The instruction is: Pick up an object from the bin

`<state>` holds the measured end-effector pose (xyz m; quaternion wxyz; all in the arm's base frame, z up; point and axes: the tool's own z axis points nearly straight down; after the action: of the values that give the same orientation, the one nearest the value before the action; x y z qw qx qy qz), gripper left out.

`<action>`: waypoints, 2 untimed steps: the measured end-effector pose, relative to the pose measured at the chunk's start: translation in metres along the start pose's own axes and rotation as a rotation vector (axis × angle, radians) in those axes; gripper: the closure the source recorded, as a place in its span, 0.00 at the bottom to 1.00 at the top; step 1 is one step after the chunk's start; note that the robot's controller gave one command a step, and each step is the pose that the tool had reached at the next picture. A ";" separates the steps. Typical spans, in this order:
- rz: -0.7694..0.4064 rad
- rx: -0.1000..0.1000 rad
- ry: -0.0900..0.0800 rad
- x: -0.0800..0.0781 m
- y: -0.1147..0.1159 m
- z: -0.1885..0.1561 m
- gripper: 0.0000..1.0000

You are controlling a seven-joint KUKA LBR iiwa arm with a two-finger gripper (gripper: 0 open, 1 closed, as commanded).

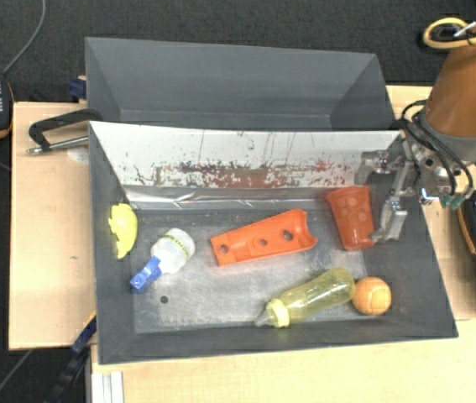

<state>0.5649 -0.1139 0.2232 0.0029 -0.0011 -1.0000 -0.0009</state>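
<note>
1. At the left of the grey bin (107, 292), a crumpled yellow thing (125, 229) lies against the wall. A small white bottle with a blue cap (164, 259) lies just beside it to the right. Both are well apart from the robot.
2. In the middle, a flat orange piece with holes (263, 238) rests on the bin floor. In front of it a yellowish baby bottle (309, 296) lies on its side, with an orange ball (372, 296) touching its wide end.
3. At the right, a red cup (351, 217) sits near the back wall. The tool (387, 221) is low inside the bin, just beside the cup's right side.
4. The task looks barely begun. Every thing lies on the bin floor and nothing is lifted or visibly gripped. The red cup is the thing nearest the tool, so it seems the likeliest pick. Closing on a thing and raising it out of the bin are both left to do.
5. Whether the tool is apart or together cannot be told, because the wrist's metal parts and cables crowd that spot. It is equally unclear whether the tool touches the cup or merely stands next to it. The cup's right edge is partly covered by the tool.
</note>
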 end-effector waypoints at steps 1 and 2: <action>-0.002 0.001 -0.009 -0.001 0.001 -0.005 0.00; -0.032 0.002 -0.014 0.012 0.013 0.037 0.00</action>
<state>0.5527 -0.1010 0.1864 -0.0041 0.0151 -0.9999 0.0003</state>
